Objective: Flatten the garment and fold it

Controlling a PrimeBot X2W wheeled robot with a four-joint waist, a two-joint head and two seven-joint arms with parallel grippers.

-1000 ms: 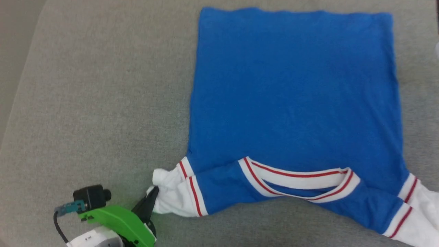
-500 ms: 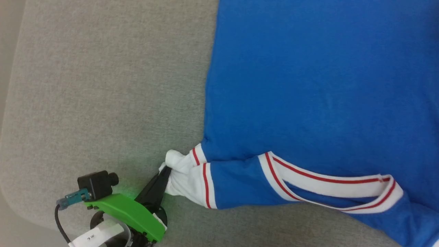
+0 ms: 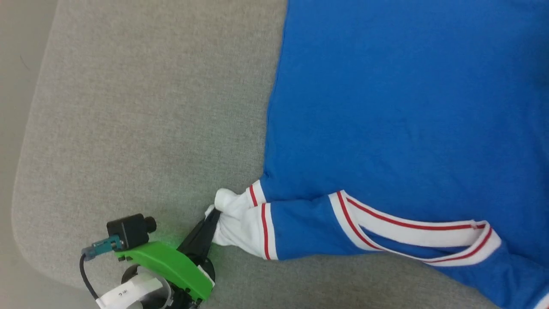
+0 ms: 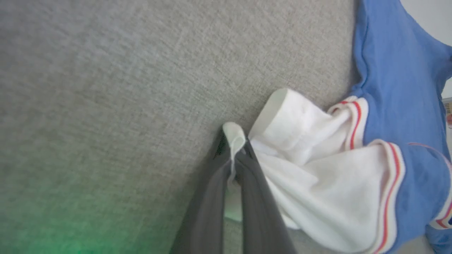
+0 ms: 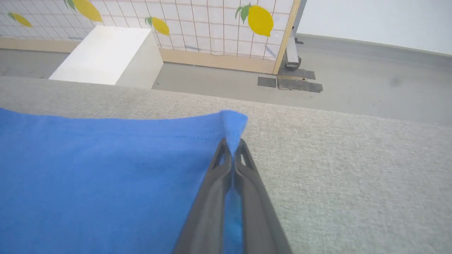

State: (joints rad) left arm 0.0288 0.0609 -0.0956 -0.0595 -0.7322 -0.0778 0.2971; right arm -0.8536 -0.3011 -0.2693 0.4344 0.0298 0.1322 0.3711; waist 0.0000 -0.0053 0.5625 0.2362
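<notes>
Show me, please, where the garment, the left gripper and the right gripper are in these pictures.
garment [image 3: 386, 107]: head view, middle of its blue body.
left gripper [image 4: 234, 150]: left wrist view, between the fingertips pinching its white sleeve.
right gripper [image 5: 232, 148]: right wrist view, between the fingertips pinching its blue corner.

Work surface [image 3: 141, 107]: grey woven upholstery, flat, with a rounded corner at lower left in head view. Pale floor strip [image 3: 10, 171] runs past its left edge. Right wrist view: smooth grey floor [image 5: 370, 88] beyond the surface's far edge, with a white block [image 5: 102, 56] standing on it. Behind the block is a partition [image 5: 212, 24], white grid with lemon print, wooden frame. Dark patches [image 5: 289, 83] lie on the floor by the frame post. Plain pale wall [image 5: 374, 21] to the right. Light is even and diffuse. Green tint [image 4: 70, 229] shows on the fabric in left wrist view.
</notes>
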